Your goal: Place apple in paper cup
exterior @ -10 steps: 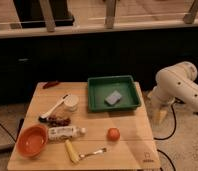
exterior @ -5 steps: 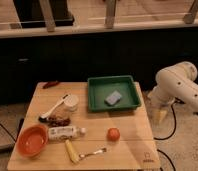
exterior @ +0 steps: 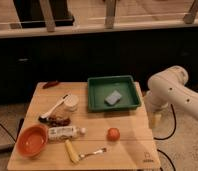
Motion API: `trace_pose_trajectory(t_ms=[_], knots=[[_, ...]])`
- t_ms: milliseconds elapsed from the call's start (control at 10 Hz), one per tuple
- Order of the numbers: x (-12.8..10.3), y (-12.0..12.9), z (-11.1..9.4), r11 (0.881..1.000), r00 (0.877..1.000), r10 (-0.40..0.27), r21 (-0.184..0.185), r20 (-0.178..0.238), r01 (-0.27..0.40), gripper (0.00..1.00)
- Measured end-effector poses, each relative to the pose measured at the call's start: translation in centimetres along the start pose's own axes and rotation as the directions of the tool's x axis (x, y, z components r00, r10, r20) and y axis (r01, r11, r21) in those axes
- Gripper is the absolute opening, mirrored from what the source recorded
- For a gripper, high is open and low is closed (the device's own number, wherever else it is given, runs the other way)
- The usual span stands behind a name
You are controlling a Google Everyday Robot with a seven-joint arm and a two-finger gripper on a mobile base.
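Apple (exterior: 112,133) on the table (exterior: 134,147), well apart from the tool (exterior: 155,120) beside its right edge, tool's state unclear.

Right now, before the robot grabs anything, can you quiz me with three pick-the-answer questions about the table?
1. The paper cup stands: A) on the table, left of the tray; B) inside the tray; C) on the floor.
2. The tray holding the grey block is: A) blue; B) green; C) yellow.
3. The apple is: A) in the claw; B) in the paper cup; C) lying free on the table.

Answers:
1 A, the cup sits on the wood beside the tray's left side.
2 B, its rim and floor are green.
3 C, nothing touches the apple, and the claw hangs off the table's right edge, apart from it.
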Motion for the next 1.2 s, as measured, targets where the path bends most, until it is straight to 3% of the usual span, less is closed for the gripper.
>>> trace_pose_trajectory(t_ms=[300,500,700,1200], knots=[[-0.4,0.6,0.6,0.999,0.999,-0.039,-0.002,-0.003,0.039,0.8],[-2.0,1.0,1.7,0.996,0.996,-0.086,-0.006,0.003,0.086,0.8],[-4.9,1.6,2.8,0.99,0.99,-0.141,-0.012,0.015,0.142,0.8],[-6.6,2.2,4.7,0.976,0.975,-0.217,-0.02,0.048,0.218,0.8]])
